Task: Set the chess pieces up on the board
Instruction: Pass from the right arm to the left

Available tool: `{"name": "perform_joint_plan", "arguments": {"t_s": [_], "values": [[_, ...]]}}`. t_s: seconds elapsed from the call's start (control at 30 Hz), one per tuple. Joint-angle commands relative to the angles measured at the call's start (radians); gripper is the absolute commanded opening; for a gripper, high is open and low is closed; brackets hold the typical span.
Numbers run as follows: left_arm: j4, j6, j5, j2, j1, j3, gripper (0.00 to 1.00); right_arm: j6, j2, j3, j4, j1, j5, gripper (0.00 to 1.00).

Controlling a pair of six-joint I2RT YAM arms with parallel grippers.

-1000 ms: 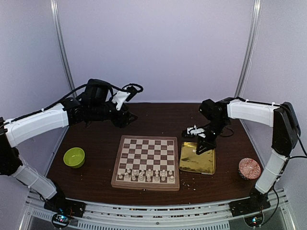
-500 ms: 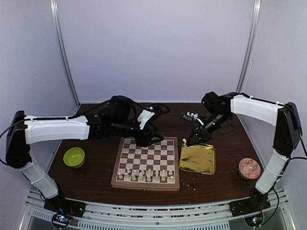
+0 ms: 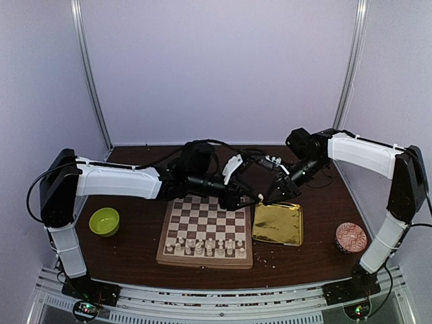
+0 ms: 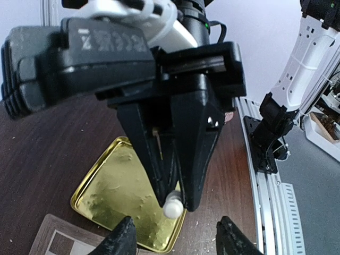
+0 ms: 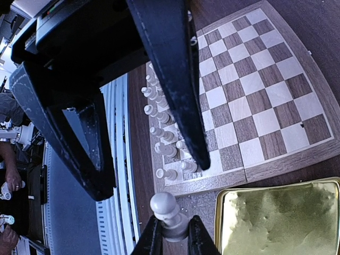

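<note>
Pale lilac walls (image 3: 216, 67) close in the dark wooden table (image 3: 131, 251) where both my arms reach toward its middle. My right gripper (image 5: 172, 234) is clamped on a single cream-white pawn (image 5: 164, 207), pinching it at the base so that its round head sticks out past my fingertips. It hangs in the air, off every surface. From above, that hold sits beside the board's (image 3: 206, 214) far right corner, near the far left corner of the gold tray (image 3: 278, 226).

My left gripper (image 4: 177, 235) comes in across the far edge of the board and faces the right one tip to tip. Its jaws are spread wide, and its fingers (image 4: 123, 241) hold nothing. In the left wrist view the pawn shows in the gap ahead of them, touching neither. Whether it has passed between the tips I cannot tell.

The rest of the chess pieces (image 3: 206, 246) stand on the board in two short rows along the near edge, the side closest to my bases. The squares behind them are bare. The board lies flat at the table's middle, with the tray just beside its right edge.

A green bowl (image 3: 104, 221) sits on the table well to the left of the board. A round patterned tin (image 3: 351, 237) lies on the far right, past the tray. A few pale crumbs (image 3: 270, 257) speckle the wood in front of the tray.
</note>
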Motion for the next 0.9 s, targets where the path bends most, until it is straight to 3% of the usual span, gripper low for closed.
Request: {"name": "perform_joint_plan", "arguments": {"t_s": [0.0, 0.47, 0.87], "values": [[0.097, -0.057, 0.072, 0.037, -0.001, 0.048, 0.51, -0.027, -0.032, 0.0, -0.031, -0.004, -0.028, 0.08], [0.086, -0.075, 0.089, 0.082, 0.0, 0.087, 0.36, -0.055, -0.032, 0.0, -0.055, -0.004, -0.045, 0.09], [0.062, -0.057, 0.132, 0.103, 0.0, 0.115, 0.12, -0.066, -0.02, 0.008, -0.069, -0.004, -0.041, 0.11]]}}
